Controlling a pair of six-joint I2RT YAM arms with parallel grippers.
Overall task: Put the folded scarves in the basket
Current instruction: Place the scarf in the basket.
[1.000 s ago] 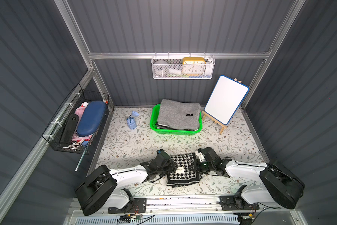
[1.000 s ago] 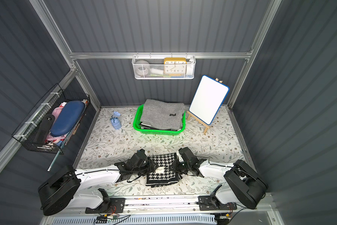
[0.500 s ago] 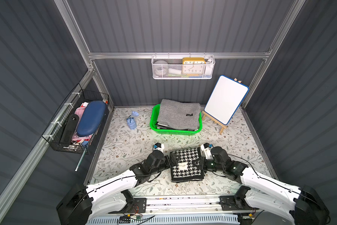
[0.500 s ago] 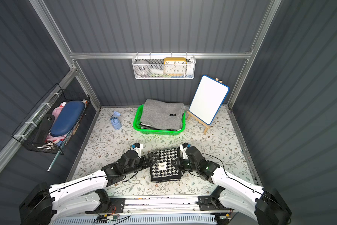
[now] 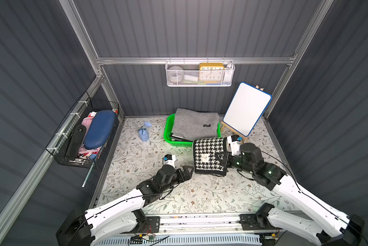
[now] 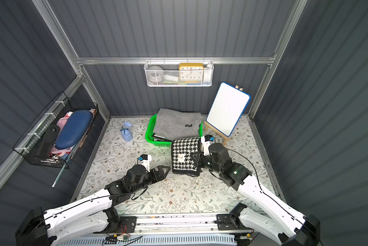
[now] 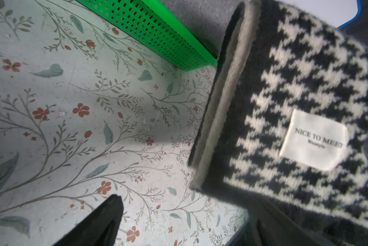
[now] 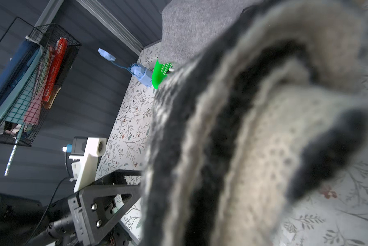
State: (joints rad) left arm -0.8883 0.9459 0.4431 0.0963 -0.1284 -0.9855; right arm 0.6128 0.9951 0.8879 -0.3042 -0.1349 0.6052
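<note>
Scarf point(image 5: 208, 149) edge by basket point(image 5: 178, 143) near rim

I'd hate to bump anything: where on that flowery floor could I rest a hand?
Bare mat lies between the two arms near the front rail, and between the small blue object and the open left gripper. Crowded at the back right: green basket, scarf, right gripper and whiteboard sit close together.
</note>
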